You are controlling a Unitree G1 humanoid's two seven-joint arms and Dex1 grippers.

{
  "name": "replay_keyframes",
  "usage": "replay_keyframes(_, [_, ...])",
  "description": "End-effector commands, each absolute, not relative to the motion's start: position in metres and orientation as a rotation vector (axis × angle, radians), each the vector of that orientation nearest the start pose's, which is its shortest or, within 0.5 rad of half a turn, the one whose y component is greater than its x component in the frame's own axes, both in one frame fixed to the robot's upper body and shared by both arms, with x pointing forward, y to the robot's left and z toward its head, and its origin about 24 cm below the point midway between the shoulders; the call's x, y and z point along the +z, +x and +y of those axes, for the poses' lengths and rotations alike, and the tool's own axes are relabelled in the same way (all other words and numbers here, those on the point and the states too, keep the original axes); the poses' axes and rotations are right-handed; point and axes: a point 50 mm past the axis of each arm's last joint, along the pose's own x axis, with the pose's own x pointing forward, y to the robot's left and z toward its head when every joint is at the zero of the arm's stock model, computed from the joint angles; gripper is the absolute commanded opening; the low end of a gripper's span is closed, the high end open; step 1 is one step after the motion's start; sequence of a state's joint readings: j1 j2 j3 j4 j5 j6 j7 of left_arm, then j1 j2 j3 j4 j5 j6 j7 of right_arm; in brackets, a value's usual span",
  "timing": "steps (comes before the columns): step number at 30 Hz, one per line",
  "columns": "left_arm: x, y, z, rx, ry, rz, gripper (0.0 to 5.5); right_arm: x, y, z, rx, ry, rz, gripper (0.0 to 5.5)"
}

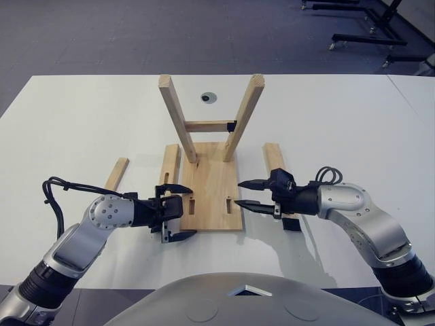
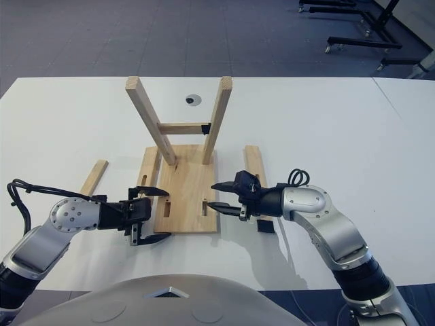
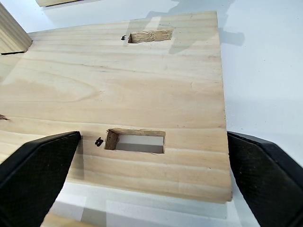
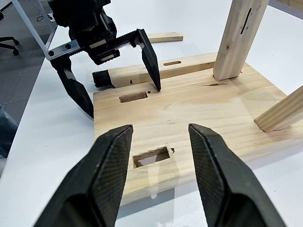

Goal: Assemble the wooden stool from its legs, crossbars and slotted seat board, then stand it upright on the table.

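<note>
The slotted seat board [image 1: 212, 187] lies flat on the white table [image 1: 353, 129]. Two legs [image 1: 178, 119] stand tilted in its far slots, joined by a crossbar [image 1: 207, 126]. A loose leg [image 1: 170, 163] lies along the board's left side, another [image 1: 274, 157] to its right, and a short bar [image 1: 117, 173] farther left. My left gripper [image 1: 181, 212] is open at the board's near-left corner, one finger [image 3: 38, 175] over the wood and the other [image 3: 265, 175] past the near edge. My right gripper [image 4: 161, 142] is open just above the near-right slot [image 4: 150, 156].
The black end of the right loose leg lies on the table under my right wrist. A round grommet hole [image 1: 208, 98] sits behind the standing legs. Bare table stretches to both sides. Black wheeled frames [image 1: 367, 27] stand on the floor at the far right.
</note>
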State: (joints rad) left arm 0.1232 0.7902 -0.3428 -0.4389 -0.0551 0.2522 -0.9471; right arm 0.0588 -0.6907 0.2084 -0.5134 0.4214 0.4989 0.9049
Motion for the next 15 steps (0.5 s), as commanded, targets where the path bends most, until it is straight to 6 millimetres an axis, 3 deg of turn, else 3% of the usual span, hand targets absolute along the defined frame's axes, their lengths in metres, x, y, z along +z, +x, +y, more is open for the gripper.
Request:
replay_keyframes(1, [0.064,0.179,0.159,-1.299,0.627,0.39,5.4,0.092,0.194,-0.15,1.235,-0.187,0.326,2.17])
replay_keyframes(5, [0.091,0.187,0.167,-1.251,0.643,0.288,5.4,0.092,0.194,-0.153,1.194,-0.143,0.316,2.17])
replay_keyframes(8, [0.135,0.194,0.172,-1.234,0.542,0.132,5.4,0.092,0.194,-0.156,1.153,-0.106,0.305,2.17])
replay_keyframes(11, [0.17,0.188,0.178,-1.263,0.376,0.03,5.4,0.09,0.196,-0.159,1.118,-0.091,0.295,2.17])
replay_keyframes(13, [0.179,0.185,0.187,-1.228,0.311,0.026,5.4,0.09,0.198,-0.159,1.1,-0.089,0.285,2.17])
replay_keyframes(15, [0.175,0.188,0.211,-1.062,0.346,0.103,5.4,0.089,0.197,-0.16,1.077,-0.083,0.277,2.17])
